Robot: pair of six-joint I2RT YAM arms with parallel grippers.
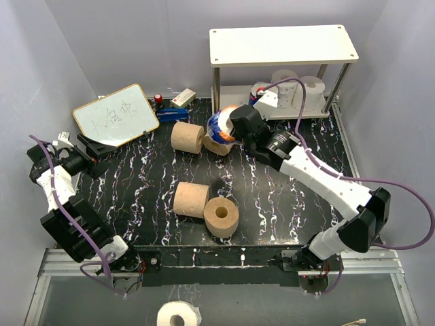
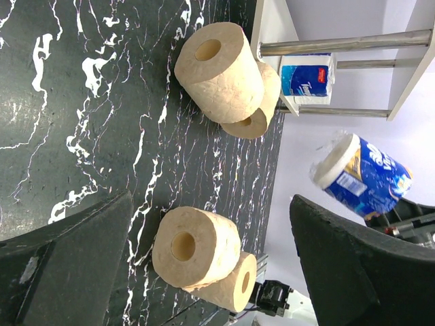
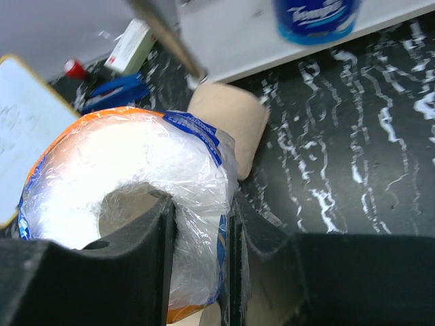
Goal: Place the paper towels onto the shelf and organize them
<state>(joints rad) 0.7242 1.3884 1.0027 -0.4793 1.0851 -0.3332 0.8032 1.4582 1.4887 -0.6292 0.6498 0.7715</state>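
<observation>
Right gripper clamped on wrapped roll — one finger through core, lifted clear, likely bound for shelf. Left gripper gaping, empty — parked left.

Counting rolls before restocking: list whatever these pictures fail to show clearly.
Lower board: top view, rear partly hidden by rolls.
Tan roll: top view, mostly behind wrapped roll in right gripper.
White roll: top view, cut by bottom edge.
Whiteboard writing: top view, too small to read.
</observation>
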